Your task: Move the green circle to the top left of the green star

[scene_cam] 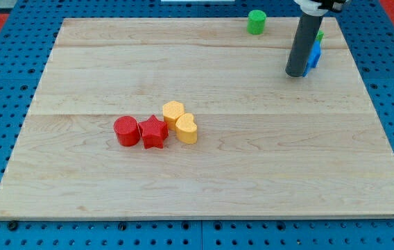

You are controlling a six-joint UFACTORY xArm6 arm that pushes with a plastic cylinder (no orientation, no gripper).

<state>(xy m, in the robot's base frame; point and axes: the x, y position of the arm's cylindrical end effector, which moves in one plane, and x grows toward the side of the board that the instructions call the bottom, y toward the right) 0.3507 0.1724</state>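
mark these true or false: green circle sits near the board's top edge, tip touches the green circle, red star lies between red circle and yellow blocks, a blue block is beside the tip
1. The green circle sits near the board's top edge: true.
2. My tip touches the green circle: false, it is apart, toward the view's right and lower.
3. The red star lies between the red circle and the yellow heart: true.
4. A blue block is beside my tip: true.
5. The yellow hexagon stands alone: false, it adjoins the yellow heart.
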